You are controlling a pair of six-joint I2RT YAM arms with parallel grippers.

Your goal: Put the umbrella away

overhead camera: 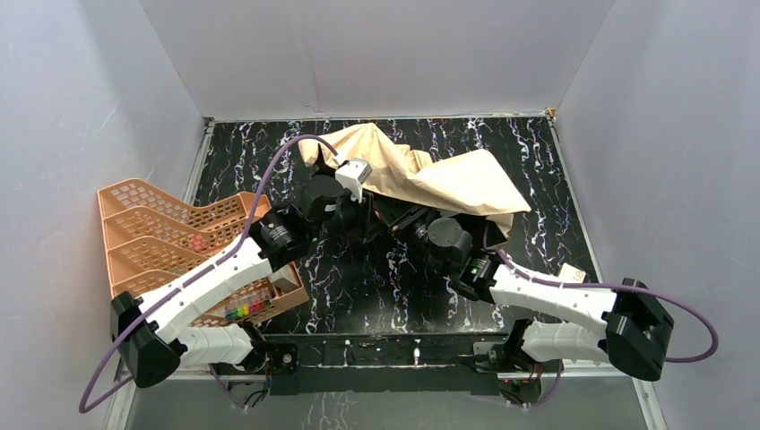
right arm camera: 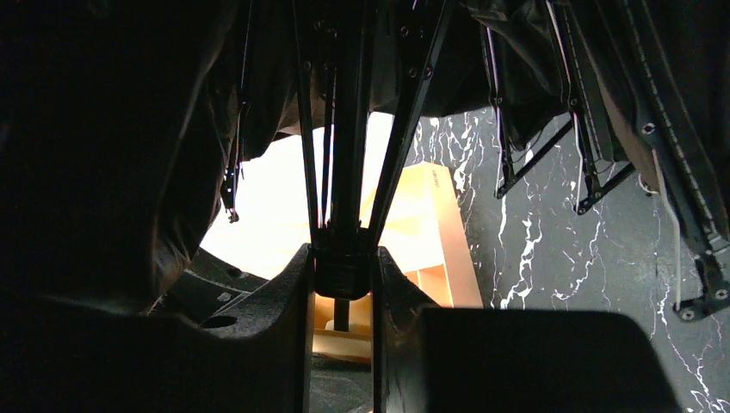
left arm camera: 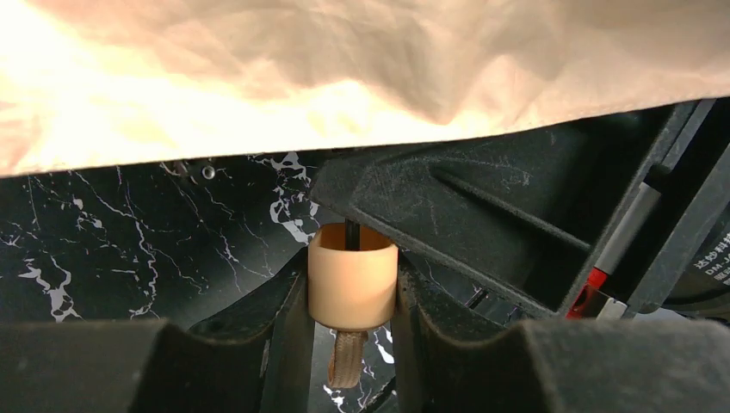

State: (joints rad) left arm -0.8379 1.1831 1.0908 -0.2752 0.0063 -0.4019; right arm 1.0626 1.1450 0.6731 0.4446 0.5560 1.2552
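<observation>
Above the black marbled table (overhead camera: 376,291), the umbrella (overhead camera: 421,179) is seen held up half open by both grippers. Its tan canopy (overhead camera: 470,184) hangs in loose folds over the middle and right of the surface, and the black underside and ribs (right arm camera: 405,103) are turned toward the arms.

In the left wrist view, the small tan handle (left arm camera: 353,271) is pinched by the left gripper (left arm camera: 353,297), whose fingers (left arm camera: 288,323) are pressed against its two sides. A tan strap (left arm camera: 346,357) is seen hanging from the handle's lower end, and the thin black shaft (left arm camera: 351,231) enters its top.

In the right wrist view, the right gripper (right arm camera: 343,280) is clamped on the black hub (right arm camera: 343,267) where the ribs gather around the shaft, touched by a finger on each side. Both grippers are tucked under the near edge of the canopy, close to one another.

An orange mesh rack (overhead camera: 161,228) is set at the left edge of the table, apart from the canopy.
</observation>
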